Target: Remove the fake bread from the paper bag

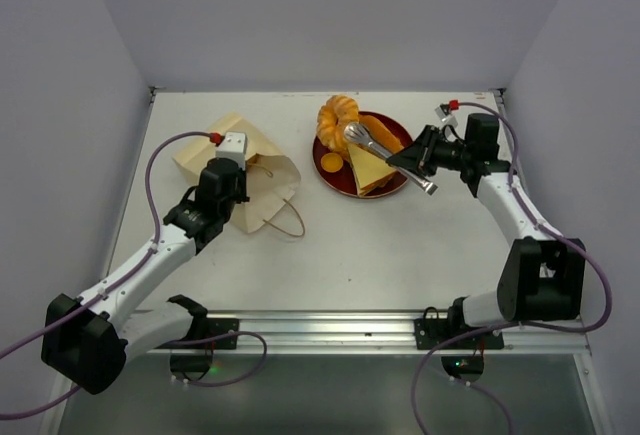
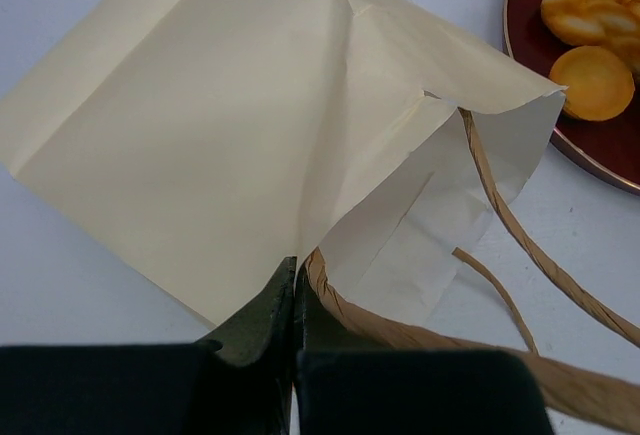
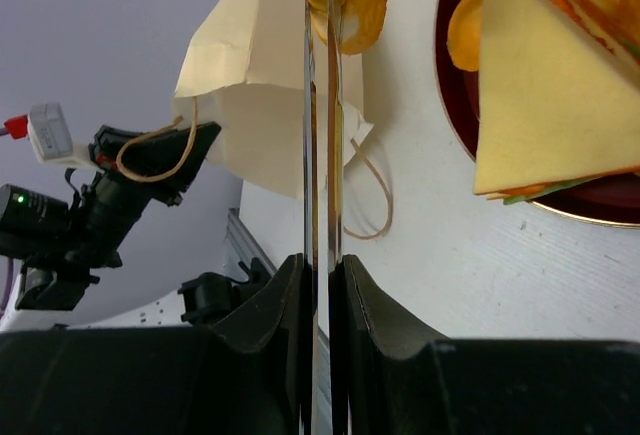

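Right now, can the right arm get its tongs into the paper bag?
Likely yes: the paper bag opens toward the tongs, left hand pinching its rim, bare table between.

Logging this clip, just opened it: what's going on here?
The left gripper is shut on the mouth edge of the cream-tan paper bag, which lies on its side. The right gripper is shut on metal tongs that hold a ridged orange bun over the edge of the round red plate, where a pale yellow triangular sandwich slice and a small round orange slice lie. Whether the bag holds anything cannot be seen.
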